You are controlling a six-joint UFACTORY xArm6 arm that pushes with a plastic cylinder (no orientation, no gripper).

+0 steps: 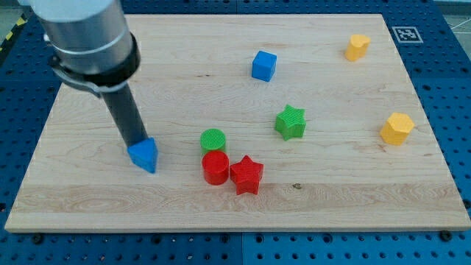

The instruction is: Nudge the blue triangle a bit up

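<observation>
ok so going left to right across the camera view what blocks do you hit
blue triangle with my tip touching its top-left → green cylinder and red cylinder, about level → red star → blue cube → green star → yellow block → yellow block

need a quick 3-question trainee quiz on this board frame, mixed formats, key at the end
1. True or false: my tip is at the upper-left edge of the blue triangle.
2. Multiple choice: which block sits directly above the red cylinder, touching it in the view?
A. green star
B. green cylinder
C. blue cube
3. Fill in: the two yellow blocks lie on the view's ____ side of the wooden board.

Key: 1 true; 2 B; 3 right.
</observation>
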